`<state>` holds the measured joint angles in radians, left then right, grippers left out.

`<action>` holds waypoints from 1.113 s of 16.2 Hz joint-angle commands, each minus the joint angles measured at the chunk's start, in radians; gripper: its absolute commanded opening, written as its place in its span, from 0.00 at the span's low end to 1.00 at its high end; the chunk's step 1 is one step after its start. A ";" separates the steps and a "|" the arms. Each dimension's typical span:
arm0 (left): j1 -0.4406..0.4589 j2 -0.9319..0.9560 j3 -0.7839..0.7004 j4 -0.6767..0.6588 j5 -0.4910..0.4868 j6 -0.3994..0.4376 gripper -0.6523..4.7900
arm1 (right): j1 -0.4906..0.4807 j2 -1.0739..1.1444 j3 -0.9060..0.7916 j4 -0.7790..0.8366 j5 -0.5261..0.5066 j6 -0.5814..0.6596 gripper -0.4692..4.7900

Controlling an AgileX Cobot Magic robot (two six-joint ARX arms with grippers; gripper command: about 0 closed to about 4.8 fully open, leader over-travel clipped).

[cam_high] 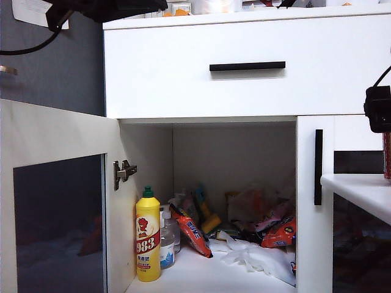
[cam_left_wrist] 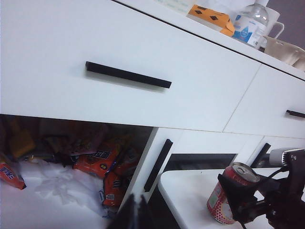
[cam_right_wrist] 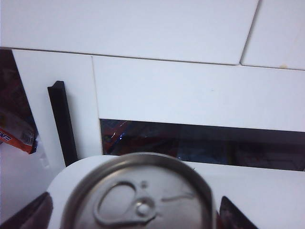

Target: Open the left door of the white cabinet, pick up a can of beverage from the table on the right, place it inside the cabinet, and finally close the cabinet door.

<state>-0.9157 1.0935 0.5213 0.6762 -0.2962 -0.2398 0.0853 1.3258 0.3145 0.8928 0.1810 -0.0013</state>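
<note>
Exterior view: the left door [cam_high: 58, 201] of the cabinet [cam_high: 244, 67] stands swung wide, so opening is done. Inside are a yellow bottle [cam_high: 148, 241] and snack packets [cam_high: 278, 232]. The can [cam_high: 387, 155] shows only as a red sliver at the right edge, on the desk [cam_high: 360, 192].

Left wrist view: the left gripper [cam_left_wrist: 139, 214] is held raised before the cabinet, fingers closed on nothing. The right gripper [cam_left_wrist: 248, 200] sits around the can [cam_left_wrist: 231, 193] on the desk [cam_left_wrist: 190, 195].

Right wrist view: the can's lid [cam_right_wrist: 138, 195] fills the foreground, a spread finger [cam_right_wrist: 238, 214] on either side, not yet gripping. The step looks like the pick-up; next the fingers should close squarely on the can, then lift.
</note>
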 commanded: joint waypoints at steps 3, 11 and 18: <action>0.001 -0.002 0.002 0.009 0.002 0.003 0.11 | 0.000 -0.003 0.003 -0.026 0.000 0.025 1.00; 0.001 -0.002 0.002 0.006 0.002 0.003 0.11 | 0.001 -0.003 0.003 -0.027 -0.001 0.035 0.72; 0.001 -0.002 0.002 0.005 0.002 0.003 0.11 | 0.008 -0.029 0.003 -0.009 -0.014 0.035 0.47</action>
<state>-0.9157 1.0935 0.5213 0.6758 -0.2962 -0.2398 0.0898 1.3132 0.3122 0.8394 0.1806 0.0326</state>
